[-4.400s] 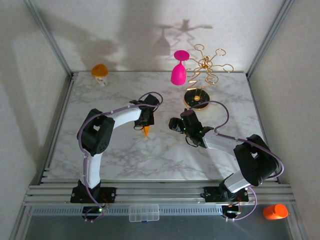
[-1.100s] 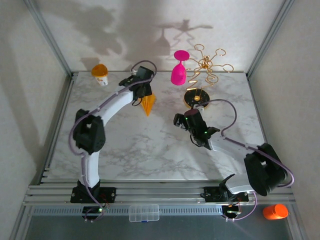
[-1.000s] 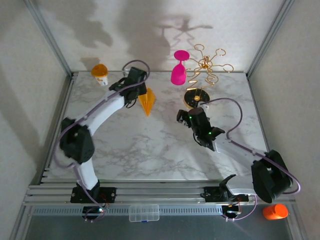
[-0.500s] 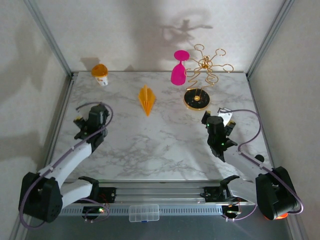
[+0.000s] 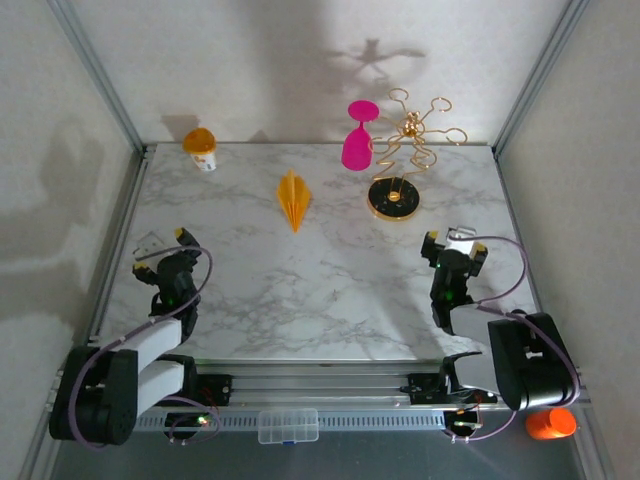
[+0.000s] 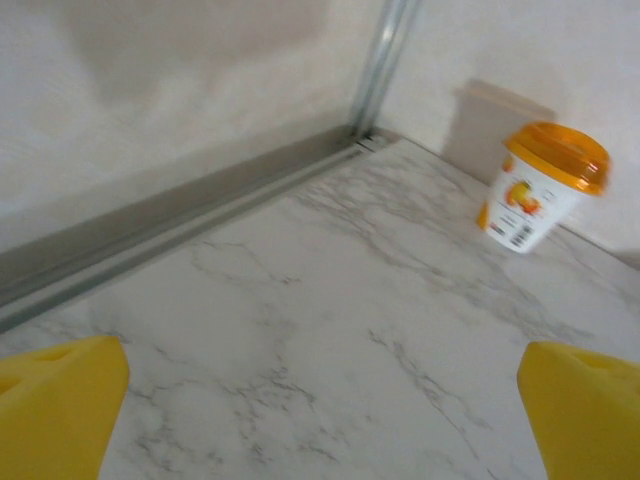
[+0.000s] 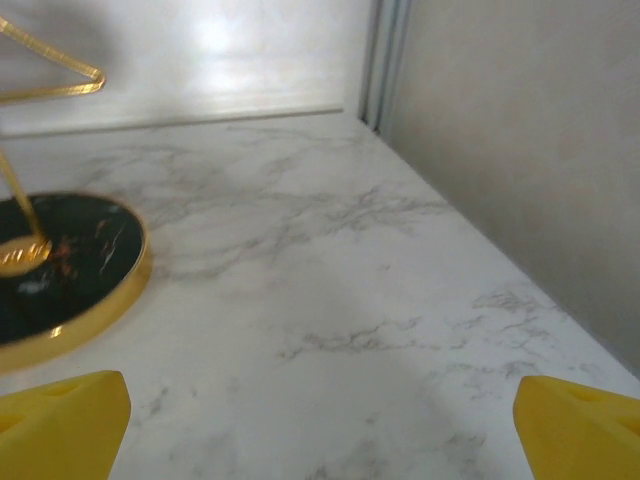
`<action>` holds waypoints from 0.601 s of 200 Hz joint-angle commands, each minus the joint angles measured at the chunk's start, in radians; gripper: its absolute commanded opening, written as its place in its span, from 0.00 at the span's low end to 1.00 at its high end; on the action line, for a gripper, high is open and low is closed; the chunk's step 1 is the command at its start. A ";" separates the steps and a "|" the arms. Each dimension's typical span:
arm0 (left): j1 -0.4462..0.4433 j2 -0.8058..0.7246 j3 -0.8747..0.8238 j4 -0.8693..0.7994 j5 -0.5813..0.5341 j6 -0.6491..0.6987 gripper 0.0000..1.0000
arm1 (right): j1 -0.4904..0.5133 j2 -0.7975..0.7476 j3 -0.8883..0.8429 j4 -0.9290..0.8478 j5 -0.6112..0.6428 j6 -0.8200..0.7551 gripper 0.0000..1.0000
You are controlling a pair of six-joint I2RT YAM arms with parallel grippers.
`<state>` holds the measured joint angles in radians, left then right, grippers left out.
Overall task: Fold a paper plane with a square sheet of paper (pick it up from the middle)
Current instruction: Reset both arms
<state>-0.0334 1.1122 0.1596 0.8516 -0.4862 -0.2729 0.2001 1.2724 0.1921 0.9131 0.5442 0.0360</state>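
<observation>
The square sheet of paper lies folded as a narrow yellow-orange paper plane (image 5: 292, 199) on the marble table (image 5: 320, 290), far of centre, tip pointing toward me. Nothing touches it. My left gripper (image 5: 160, 252) is drawn aside near the table's left edge, well away from the plane, and stands open. In the left wrist view its yellow fingers (image 6: 55, 410) frame bare marble with the left gripper (image 6: 320, 420) empty. My right gripper (image 5: 455, 241) sits at the right side, open too. The right gripper (image 7: 320, 425) has nothing between its yellow fingers (image 7: 580, 425).
An orange-topped white cup (image 5: 201, 148) (image 6: 540, 187) stands in the far left corner. A pink goblet (image 5: 359, 135) and a gold rack (image 5: 410, 130) on a round black base (image 7: 60, 265) stand at the far right. Metal frame posts border the table.
The left gripper opened and let go of the plane at the far middle of the table. Both arms then rose and moved apart, left and right.
</observation>
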 commanded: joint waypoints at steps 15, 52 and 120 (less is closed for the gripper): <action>0.010 0.080 -0.059 0.348 0.235 0.138 0.99 | -0.062 0.033 -0.048 0.255 -0.222 -0.062 0.99; 0.013 0.190 -0.064 0.457 0.284 0.146 0.99 | -0.137 0.085 -0.033 0.313 -0.360 -0.039 0.99; 0.013 0.342 0.023 0.448 0.317 0.138 0.99 | -0.158 0.273 0.009 0.410 -0.423 -0.026 0.99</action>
<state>-0.0288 1.4441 0.1387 1.2778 -0.1963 -0.1478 0.0563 1.5192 0.1749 1.2465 0.1474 0.0006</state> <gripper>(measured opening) 0.995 0.986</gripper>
